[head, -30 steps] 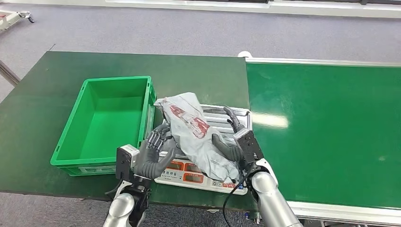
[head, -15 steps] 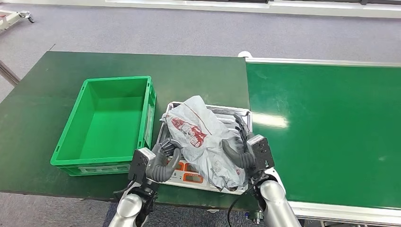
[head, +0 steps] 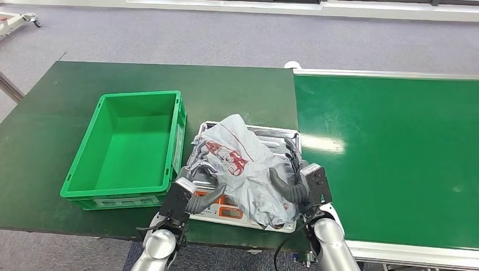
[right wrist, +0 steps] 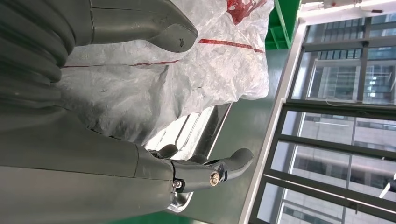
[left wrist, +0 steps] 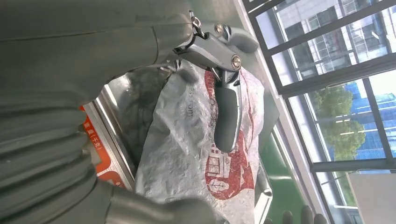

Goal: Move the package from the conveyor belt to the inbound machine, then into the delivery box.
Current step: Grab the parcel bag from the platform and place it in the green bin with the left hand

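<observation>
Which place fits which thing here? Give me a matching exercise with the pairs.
Things:
1. package
2. green crate
3. left hand
4. right hand

Places:
A. at the package's side nearest the conveyor belt
B. lying on the scale
C. between the crate and the package
D. on the dark green table, beside the scale

Pairs: 1-B, 2-D, 3-C, 4-A

The head view looks down from high; both wrist views sit close, sharing the package point(head: 243, 164) on the inbound machine point(head: 282, 135).
</observation>
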